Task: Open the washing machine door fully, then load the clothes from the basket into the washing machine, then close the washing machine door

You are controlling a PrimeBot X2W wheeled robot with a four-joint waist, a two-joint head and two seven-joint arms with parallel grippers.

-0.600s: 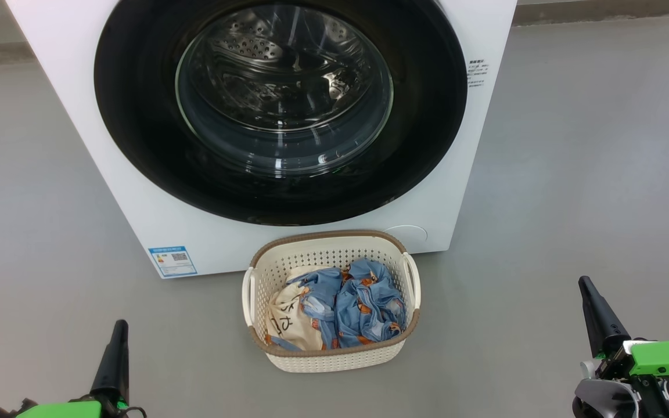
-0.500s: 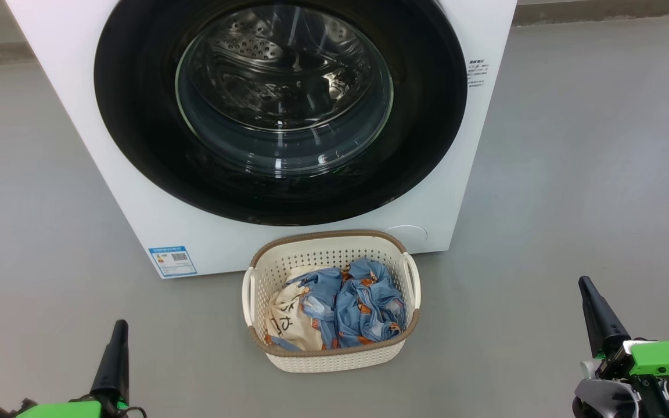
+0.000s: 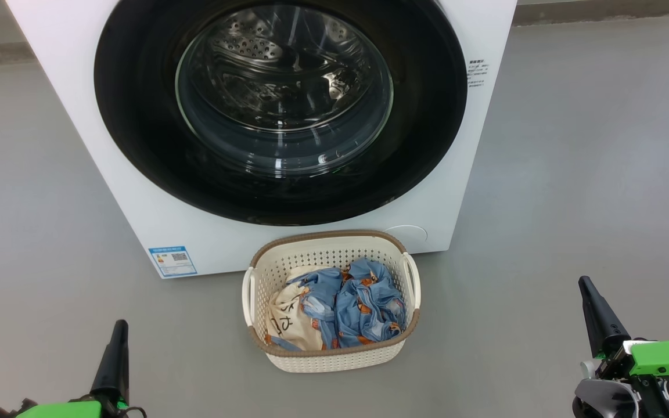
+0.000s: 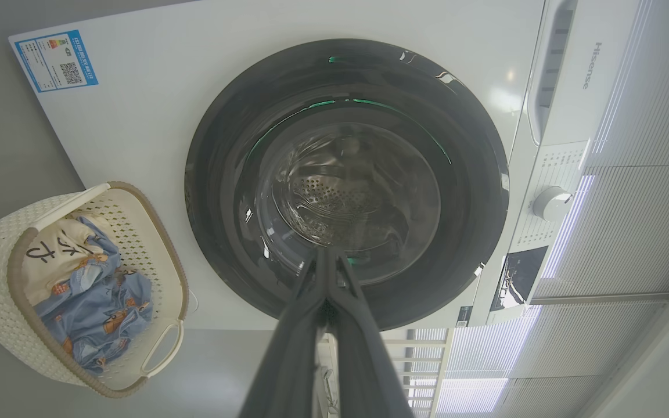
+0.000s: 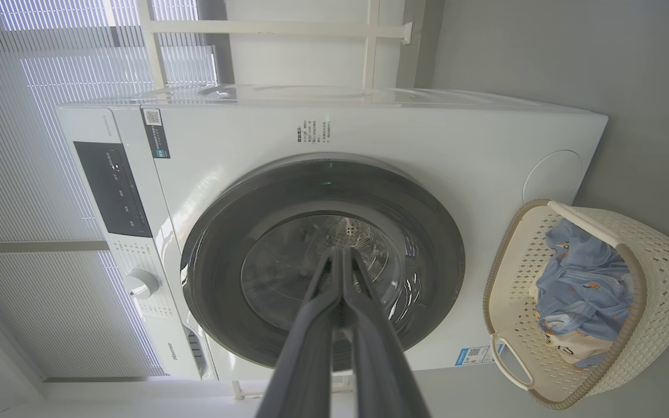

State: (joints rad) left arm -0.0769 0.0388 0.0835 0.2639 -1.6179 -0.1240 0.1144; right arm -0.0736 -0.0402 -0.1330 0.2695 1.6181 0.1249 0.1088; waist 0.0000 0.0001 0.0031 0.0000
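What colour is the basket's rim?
The rim is brown with a woven look; the basket is cream. Head view shows it best.

The left claw (image 3: 118,330) and right claw (image 3: 586,285) both have long, tapering matte-black fingers (image 3: 111,366) set into bright green housings (image 3: 668,355). A grey metal casing (image 3: 599,397) shows below the right one.

Nothing has changed since the earlier head views. The washing machine door (image 3: 137,116) is as shut on the washing machine (image 3: 108,191) as before. The basket (image 3: 334,361) and clothes (image 3: 363,307) lie unmoved before it, and neither the left claw (image 3: 120,326) nor the right claw (image 3: 585,284) has shifted.
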